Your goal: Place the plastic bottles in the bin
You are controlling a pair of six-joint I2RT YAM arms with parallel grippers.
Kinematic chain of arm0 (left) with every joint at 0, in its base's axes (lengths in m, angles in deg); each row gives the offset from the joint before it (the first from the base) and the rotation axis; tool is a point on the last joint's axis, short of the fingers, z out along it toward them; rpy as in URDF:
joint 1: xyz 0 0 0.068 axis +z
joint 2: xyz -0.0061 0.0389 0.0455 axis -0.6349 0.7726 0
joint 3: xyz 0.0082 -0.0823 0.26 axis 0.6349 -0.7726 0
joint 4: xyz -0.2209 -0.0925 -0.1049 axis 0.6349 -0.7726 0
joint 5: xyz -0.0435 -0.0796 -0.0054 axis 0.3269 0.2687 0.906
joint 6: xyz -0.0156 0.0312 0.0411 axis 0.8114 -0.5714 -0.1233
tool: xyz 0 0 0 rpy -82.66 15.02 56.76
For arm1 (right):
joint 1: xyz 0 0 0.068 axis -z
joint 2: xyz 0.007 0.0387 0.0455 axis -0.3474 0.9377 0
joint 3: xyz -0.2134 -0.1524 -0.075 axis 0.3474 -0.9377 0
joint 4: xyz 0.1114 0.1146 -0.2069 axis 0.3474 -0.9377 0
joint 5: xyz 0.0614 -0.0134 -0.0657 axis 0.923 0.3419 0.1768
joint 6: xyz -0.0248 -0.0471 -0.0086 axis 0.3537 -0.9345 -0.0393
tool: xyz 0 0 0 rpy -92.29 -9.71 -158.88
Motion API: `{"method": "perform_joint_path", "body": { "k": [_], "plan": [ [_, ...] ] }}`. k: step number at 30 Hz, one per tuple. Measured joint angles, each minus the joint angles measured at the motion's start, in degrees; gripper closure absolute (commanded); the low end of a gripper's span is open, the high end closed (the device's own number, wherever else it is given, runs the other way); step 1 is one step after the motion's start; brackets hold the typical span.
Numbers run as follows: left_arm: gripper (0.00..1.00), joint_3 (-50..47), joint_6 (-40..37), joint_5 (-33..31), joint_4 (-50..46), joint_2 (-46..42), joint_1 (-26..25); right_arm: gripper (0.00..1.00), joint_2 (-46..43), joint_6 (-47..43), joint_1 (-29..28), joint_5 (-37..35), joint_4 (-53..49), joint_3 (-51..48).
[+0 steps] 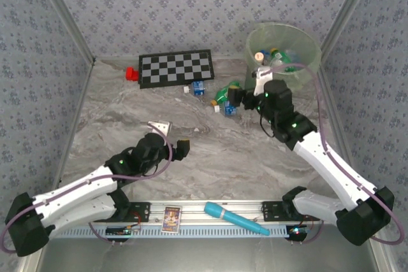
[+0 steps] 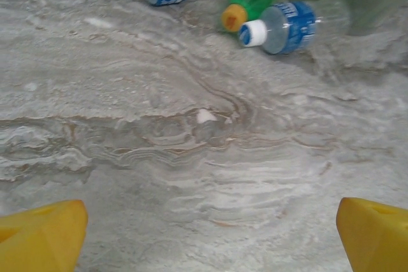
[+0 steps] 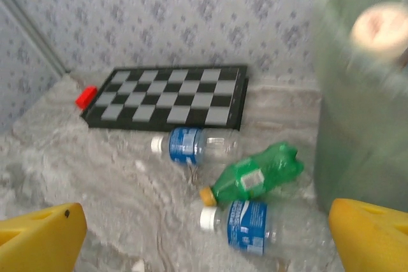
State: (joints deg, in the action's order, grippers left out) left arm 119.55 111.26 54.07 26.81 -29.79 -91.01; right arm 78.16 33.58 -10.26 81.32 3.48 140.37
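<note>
Three plastic bottles lie on the marble table beside the bin [image 1: 284, 49]: a clear one with a blue label [image 1: 197, 88], a green one with an orange cap [image 1: 224, 93] and another clear one with a blue label [image 1: 229, 109]. More bottles [image 1: 273, 57] sit inside the bin. My right gripper [image 1: 241, 98] hovers open high above the green bottle [image 3: 258, 173] and the nearer clear bottle [image 3: 255, 224], with the bin wall [image 3: 363, 113] to its right. My left gripper [image 1: 183, 148] stands open over bare table, and the same bottles [image 2: 287, 27] lie far ahead of it.
A folded chessboard [image 1: 176, 68] lies at the back with a small red block [image 1: 132, 73] at its left end. A turquoise tube [image 1: 236, 218] and a card [image 1: 171, 218] rest on the front rail.
</note>
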Motion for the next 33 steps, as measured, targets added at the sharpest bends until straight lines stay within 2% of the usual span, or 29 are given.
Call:
{"method": "perform_joint_path", "body": {
  "k": [6, 15, 21, 26, 33],
  "plan": [
    [0.00, 6.4, 1.5, 0.2, -0.2, 11.4, 4.7, 0.00, -2.1, 0.3, -0.3, 0.9, 8.1, -14.1],
    [0.05, 14.6, 1.4, 6.2, -0.2, 24.4, 12.2, 0.00, -5.8, 0.8, -0.1, 2.8, 22.6, -29.1],
    [0.14, 21.5, 0.2, 11.3, 0.3, 32.2, 12.5, 0.00, -8.6, 4.4, 1.6, 2.8, 29.2, -36.7],
    [0.24, 26.9, -2.8, 16.5, 2.1, 39.5, 12.5, 0.00, -11.3, 8.3, 4.9, 2.8, 30.1, -37.9],
    [0.24, 36.3, -6.1, 21.9, 2.9, 50.9, 11.3, 0.00, -16.2, 11.0, 6.9, 2.7, 29.9, -38.2]
  ]
}}
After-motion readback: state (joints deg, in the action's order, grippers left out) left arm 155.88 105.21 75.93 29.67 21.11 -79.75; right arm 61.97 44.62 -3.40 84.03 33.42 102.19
